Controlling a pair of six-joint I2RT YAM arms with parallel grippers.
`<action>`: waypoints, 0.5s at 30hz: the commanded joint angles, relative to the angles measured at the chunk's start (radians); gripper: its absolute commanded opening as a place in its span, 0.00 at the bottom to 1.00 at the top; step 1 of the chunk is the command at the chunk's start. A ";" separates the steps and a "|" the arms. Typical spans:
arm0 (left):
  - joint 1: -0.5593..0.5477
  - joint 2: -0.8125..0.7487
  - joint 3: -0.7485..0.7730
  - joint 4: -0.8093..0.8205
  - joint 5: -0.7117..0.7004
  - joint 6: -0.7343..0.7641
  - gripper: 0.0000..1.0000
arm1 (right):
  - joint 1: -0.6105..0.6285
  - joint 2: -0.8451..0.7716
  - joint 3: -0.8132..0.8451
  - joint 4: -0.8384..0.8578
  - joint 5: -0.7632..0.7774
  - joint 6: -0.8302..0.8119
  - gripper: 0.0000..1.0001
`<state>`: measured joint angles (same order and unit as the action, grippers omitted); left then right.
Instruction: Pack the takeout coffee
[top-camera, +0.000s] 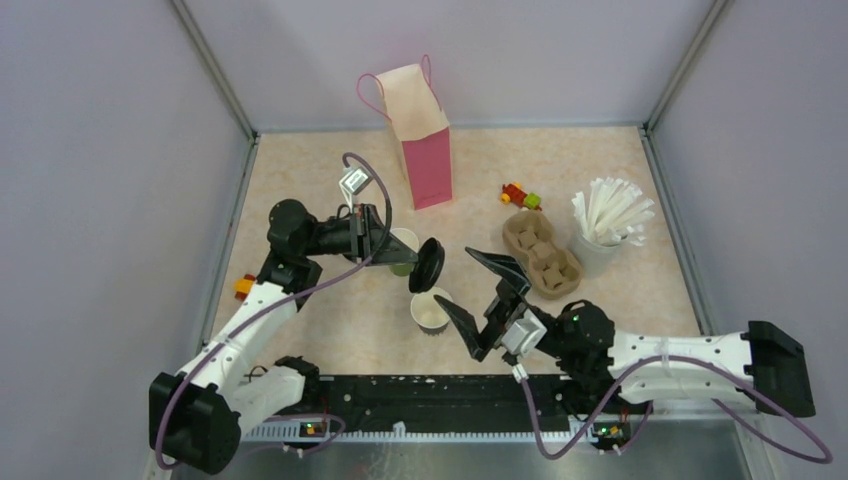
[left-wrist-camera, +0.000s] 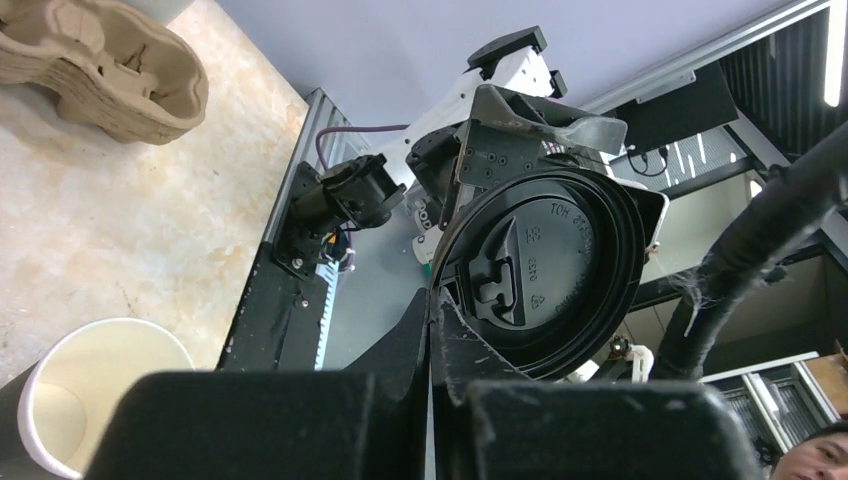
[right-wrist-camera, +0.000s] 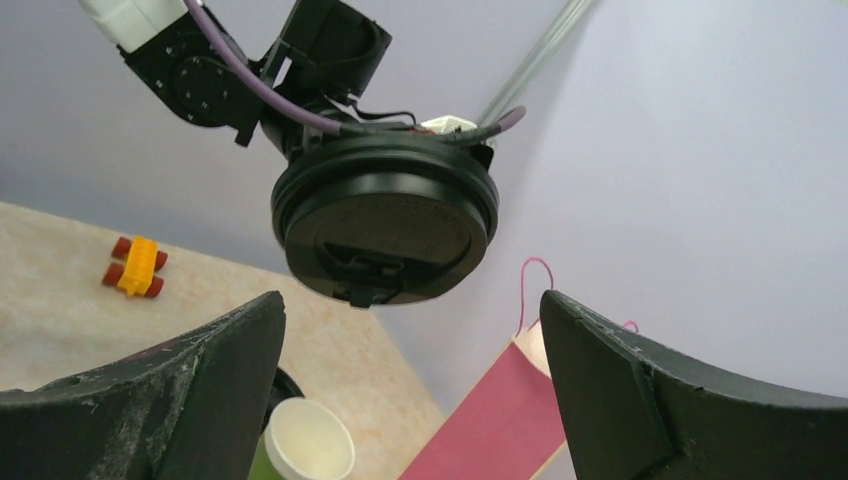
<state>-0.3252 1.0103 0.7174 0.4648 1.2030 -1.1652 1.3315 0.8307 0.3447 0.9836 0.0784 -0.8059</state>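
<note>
Counter (top-camera: 330, 190) was walled on the left, right and back, with a black rail along the near edge. There was bare room at back left and front right. The middle was crowded.

Left gripper (left-wrist-camera: 432, 305) was clamped on the rim of the black lid (left-wrist-camera: 540, 270), fingertips pressed together on it. The lid was held on edge, tilted, off the counter, above the gap between the two uncovered cups.

The near cup (top-camera: 432, 312) stood upright at mid counter, pale inside. The far cup (top-camera: 403, 248) stood just behind the lid, partly hidden by the left gripper.

Right gripper (top-camera: 453, 275) had its jaws spread wide with nothing between them. It was aimed at the lid, and its lower fingertip was well above the near cup, not touching it.

The brown cup carrier (top-camera: 542, 250) sat just right of the right gripper, with the cup of straws (top-camera: 610, 215) beside it near the right edge. The pink bag (top-camera: 428, 165) stood upright at the back, toy bricks (top-camera: 521, 196) lay to its right, and a small orange toy (top-camera: 244, 287) lay at the left edge.
</note>
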 joint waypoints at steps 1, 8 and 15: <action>0.000 -0.027 -0.004 0.088 0.031 -0.033 0.00 | 0.007 0.069 0.102 0.070 -0.047 -0.071 0.96; -0.003 -0.041 -0.018 0.093 0.011 -0.049 0.00 | 0.007 0.153 0.161 0.066 -0.104 -0.101 0.96; -0.005 -0.040 -0.014 0.103 0.003 -0.061 0.00 | 0.006 0.214 0.181 0.104 -0.100 -0.116 0.94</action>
<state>-0.3264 0.9901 0.7040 0.5095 1.2114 -1.2152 1.3315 1.0256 0.4770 1.0107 0.0040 -0.9100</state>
